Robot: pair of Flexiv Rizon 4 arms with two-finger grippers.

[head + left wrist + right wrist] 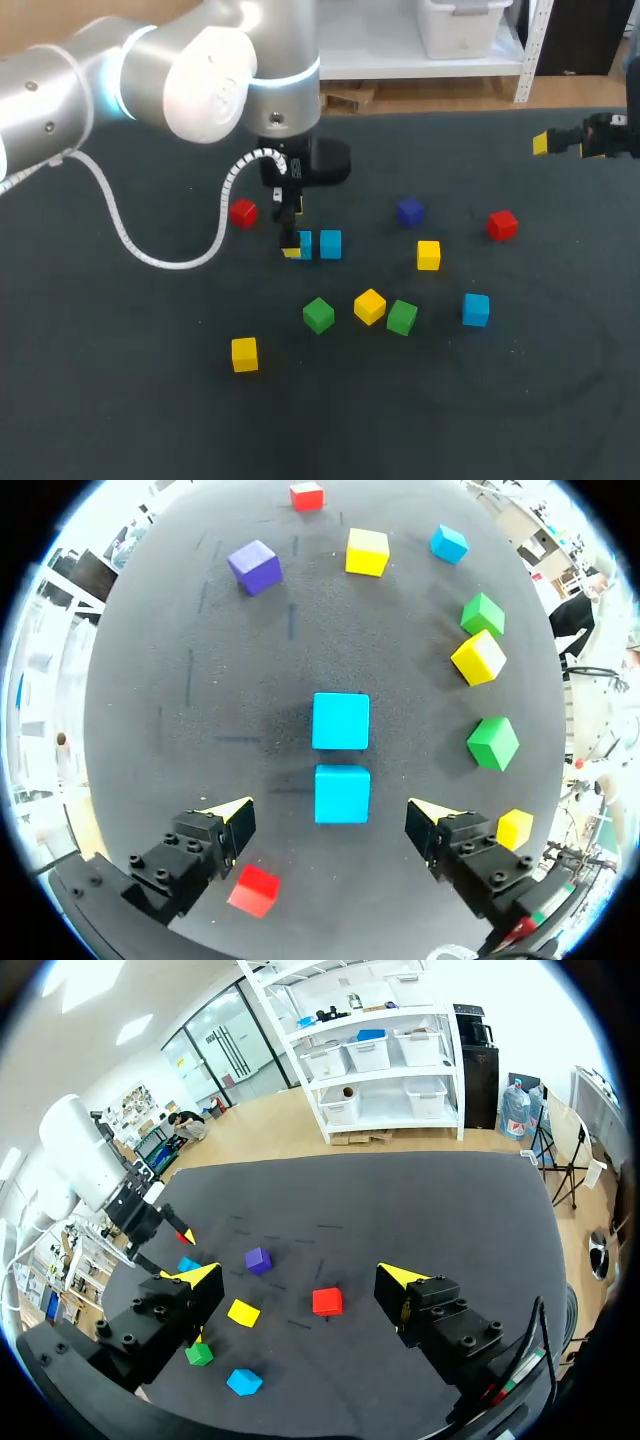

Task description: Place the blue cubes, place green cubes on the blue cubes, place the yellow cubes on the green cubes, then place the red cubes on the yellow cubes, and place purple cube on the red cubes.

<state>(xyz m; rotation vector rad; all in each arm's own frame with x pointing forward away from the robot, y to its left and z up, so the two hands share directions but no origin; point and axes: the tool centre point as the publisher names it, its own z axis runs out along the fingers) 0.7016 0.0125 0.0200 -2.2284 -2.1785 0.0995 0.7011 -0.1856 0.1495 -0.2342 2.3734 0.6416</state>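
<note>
Two blue cubes (340,721) (342,793) sit side by side in a row. The nearer one lies between the fingers of my open left gripper (332,818), with a gap on each side. In the head view that gripper (296,244) stands over the left blue cube (305,244), next to its neighbour (330,244). A third blue cube (476,309) lies to the right. Two green cubes (319,315) (402,317) flank a yellow cube (370,306). Other yellow cubes (428,255) (244,354), red cubes (243,212) (502,225) and the purple cube (410,211) lie scattered. My right gripper (297,1278) hangs open and empty at the far right (548,142).
All the cubes rest singly on the dark table mat (120,400). The left arm's white cable (130,245) loops low over the mat left of the blue pair. The red cube (253,891) lies just outside the left gripper's finger.
</note>
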